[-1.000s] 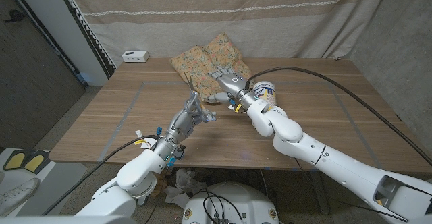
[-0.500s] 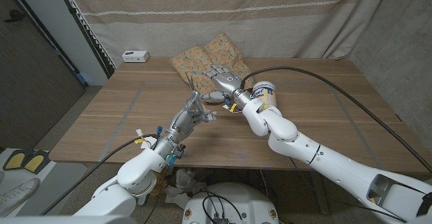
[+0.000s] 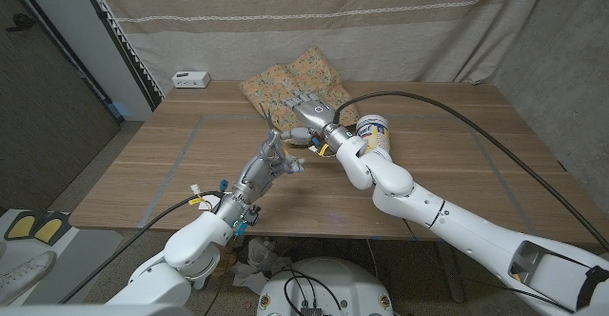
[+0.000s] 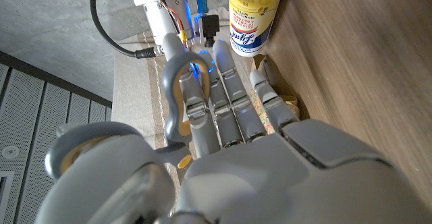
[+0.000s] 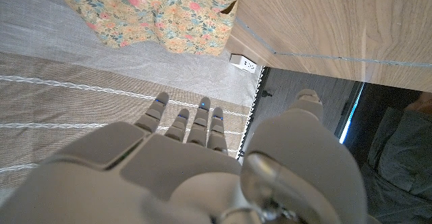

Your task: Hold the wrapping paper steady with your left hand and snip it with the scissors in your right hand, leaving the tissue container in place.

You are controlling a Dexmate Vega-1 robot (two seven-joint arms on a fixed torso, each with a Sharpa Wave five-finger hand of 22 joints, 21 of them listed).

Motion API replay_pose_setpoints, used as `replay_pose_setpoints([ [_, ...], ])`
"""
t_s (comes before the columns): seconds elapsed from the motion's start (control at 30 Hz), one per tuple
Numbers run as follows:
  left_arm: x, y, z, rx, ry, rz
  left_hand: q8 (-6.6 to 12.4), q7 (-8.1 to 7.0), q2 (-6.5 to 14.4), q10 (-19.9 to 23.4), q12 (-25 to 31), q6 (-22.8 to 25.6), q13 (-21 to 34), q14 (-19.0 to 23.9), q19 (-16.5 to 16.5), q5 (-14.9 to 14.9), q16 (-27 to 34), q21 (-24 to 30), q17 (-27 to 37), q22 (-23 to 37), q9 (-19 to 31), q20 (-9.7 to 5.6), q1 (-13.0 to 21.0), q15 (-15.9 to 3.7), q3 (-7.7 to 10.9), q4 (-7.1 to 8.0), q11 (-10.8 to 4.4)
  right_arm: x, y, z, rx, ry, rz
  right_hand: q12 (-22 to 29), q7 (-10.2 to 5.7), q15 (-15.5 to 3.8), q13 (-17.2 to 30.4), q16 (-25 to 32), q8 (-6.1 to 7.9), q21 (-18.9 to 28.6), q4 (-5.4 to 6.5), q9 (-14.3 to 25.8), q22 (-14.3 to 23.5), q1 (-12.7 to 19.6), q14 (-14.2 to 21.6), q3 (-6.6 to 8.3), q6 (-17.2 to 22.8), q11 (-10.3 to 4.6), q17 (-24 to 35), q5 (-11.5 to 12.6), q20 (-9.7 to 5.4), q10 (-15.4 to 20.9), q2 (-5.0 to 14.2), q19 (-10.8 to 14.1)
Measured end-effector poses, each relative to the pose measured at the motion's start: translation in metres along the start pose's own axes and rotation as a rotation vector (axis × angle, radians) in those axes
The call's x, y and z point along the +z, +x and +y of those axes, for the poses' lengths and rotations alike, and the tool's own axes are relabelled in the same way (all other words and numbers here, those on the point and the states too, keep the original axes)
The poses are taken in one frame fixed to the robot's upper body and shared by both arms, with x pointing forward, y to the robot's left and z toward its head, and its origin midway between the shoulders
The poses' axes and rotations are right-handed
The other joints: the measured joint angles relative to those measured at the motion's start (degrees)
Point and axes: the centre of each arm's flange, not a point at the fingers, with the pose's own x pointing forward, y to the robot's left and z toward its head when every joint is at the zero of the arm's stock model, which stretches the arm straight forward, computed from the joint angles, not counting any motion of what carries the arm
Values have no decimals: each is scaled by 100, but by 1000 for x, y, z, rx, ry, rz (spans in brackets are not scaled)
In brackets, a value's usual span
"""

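The floral wrapping paper [image 3: 290,80] lies crumpled at the table's far middle, and it also shows in the right wrist view [image 5: 162,11]. My right hand [image 3: 307,114] hovers at the paper's near edge, fingers stretched out over it and nothing in them. The white tissue container [image 3: 375,133] with a yellow label stands upright just right of that wrist, and shows again in the left wrist view [image 4: 253,15]. Nearer me, my left hand [image 3: 270,160] grips the grey-handled scissors [image 4: 177,92], whose blades [image 3: 271,130] point towards the paper.
A small white box [image 3: 191,78] sits at the table's [image 3: 181,168] back left corner. A thick black cable [image 3: 476,126] arcs over the right half of the table. A striped curtain hangs behind the far edge.
My right hand has slid left and a little farther out, onto the paper's near edge. The left hand and the scissors have stayed where they were.
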Motion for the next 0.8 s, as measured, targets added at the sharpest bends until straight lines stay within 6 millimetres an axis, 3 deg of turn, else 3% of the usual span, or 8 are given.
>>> replay_pose_setpoints([
  [0.8, -2, -22, 4, 36, -4, -15, -42, 0, 1, -2, 1, 0, -11, 0, 0, 37, 23, 0, -11, 30, 27, 0, 1, 0, 0, 0, -2, 8, 18, 4, 28, -18, -3, 0, -1, -31, -27, 0, 0, -57, 0, -1, 0, 53, 31, 0, 0, -76, -27, 0, 32, -31, 52, 31],
])
